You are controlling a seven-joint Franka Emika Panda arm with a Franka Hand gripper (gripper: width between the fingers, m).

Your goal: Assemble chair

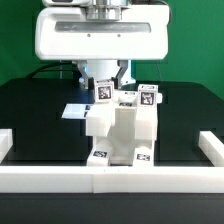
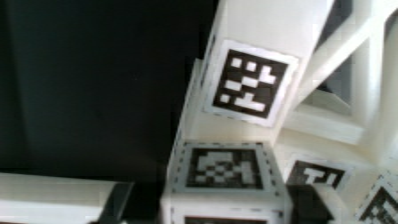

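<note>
The chair (image 1: 122, 128), partly assembled white blocks with square tags, stands at the front edge of the black table (image 1: 30, 110), touching the long white border wall (image 1: 110, 178). The wall runs the whole front edge and turns up at both front corners, so there is no room forward. Open black surface lies on both sides of the chair and toward the back edge. The gripper (image 1: 103, 84) is right above the chair's rear pieces, fingers down around a tagged upright part (image 2: 249, 80), pinching it. A flat white marker board (image 1: 74, 110) lies just behind the chair toward the exterior view's left. The arm's big white body fills the back.
</note>
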